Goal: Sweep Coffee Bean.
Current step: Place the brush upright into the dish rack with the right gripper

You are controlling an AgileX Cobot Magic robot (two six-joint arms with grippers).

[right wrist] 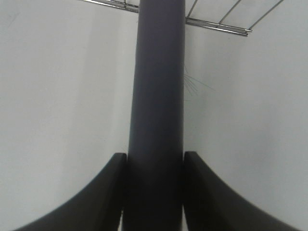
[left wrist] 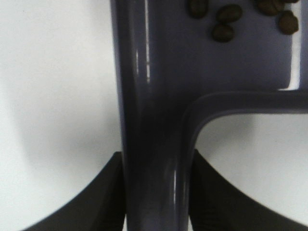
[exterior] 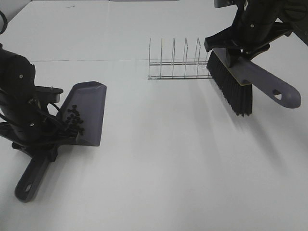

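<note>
The left pincer (left wrist: 156, 195) is clamped on the handle of the grey dustpan (exterior: 90, 108), one finger on each side of it. The coffee beans (exterior: 73, 118) lie in a small cluster inside the pan, at its back near the handle, well away from the open front edge. Across the white table (exterior: 168, 168), the right pincer (right wrist: 155, 192) is pinched tight on the handle of the brush (exterior: 262, 82). It holds the brush raised, its dark bristles (exterior: 231, 91) pointing down beside the wire rack (exterior: 178, 65). No loose beans show on the table in the high view, so the gathering looks finished and the step in hand seems to be clearing away. Whether the pan rests on the table or hangs just above it cannot be told. The next move probably calls for keeping the pan level, or tipped toward its handle, so that nothing rolls off the lip.
</note>
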